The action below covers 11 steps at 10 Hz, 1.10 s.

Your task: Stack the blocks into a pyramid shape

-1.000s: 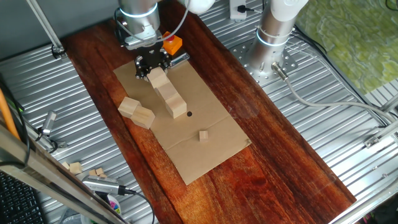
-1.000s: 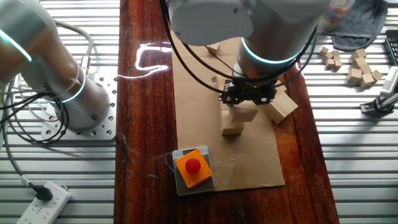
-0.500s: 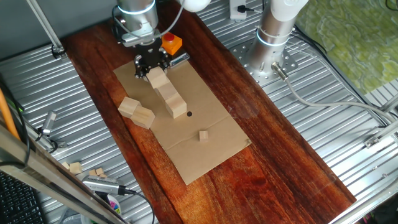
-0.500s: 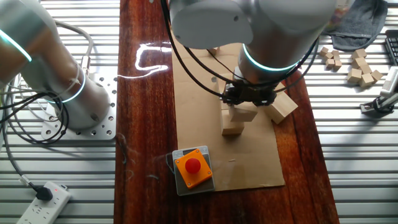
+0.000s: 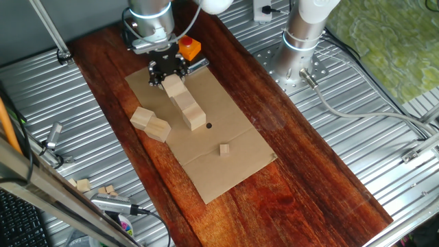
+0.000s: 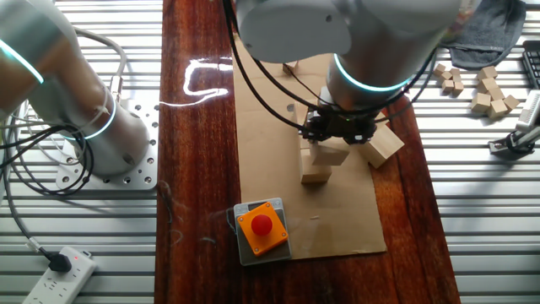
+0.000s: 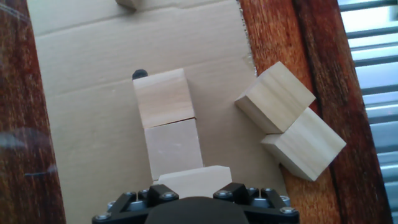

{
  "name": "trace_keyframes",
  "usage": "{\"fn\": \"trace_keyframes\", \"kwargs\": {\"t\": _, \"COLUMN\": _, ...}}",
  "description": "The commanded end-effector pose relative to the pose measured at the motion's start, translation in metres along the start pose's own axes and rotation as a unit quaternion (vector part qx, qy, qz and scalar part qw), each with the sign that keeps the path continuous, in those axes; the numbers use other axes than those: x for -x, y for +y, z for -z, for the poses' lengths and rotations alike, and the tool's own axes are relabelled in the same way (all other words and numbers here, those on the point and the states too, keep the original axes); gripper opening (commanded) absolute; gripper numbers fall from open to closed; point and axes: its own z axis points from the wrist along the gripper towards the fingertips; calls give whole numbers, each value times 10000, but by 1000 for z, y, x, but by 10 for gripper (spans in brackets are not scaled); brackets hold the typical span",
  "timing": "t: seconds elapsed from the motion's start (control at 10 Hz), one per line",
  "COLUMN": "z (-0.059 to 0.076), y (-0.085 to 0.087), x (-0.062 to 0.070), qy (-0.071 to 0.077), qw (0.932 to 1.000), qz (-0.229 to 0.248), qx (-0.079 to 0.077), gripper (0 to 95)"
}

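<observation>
On the cardboard sheet (image 5: 226,165) at frame centre of the tabletop (image 5: 309,171), a row of blocks (image 7: 163,96) forms the base; the claw (image 5: 168,74) grips a block (image 7: 193,180) at its upper end. Two loose blocks (image 5: 151,123) lie left, unstacked, so I judge the pyramid barely begun.
</observation>
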Motion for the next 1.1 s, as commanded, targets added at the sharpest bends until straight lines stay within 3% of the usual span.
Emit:
{"fn": "trace_keyframes", "kwargs": {"t": 0.1, "z": 4, "y": 13, "x": 8, "qy": 58, "qw": 10000, "qz": -61, "qx": 2, "gripper": 0}}
{"fn": "trace_keyframes", "kwargs": {"t": 1.1, "z": -16, "y": 21, "x": 19, "qy": 109, "qw": 9997, "qz": 58, "qx": -191, "gripper": 0}}
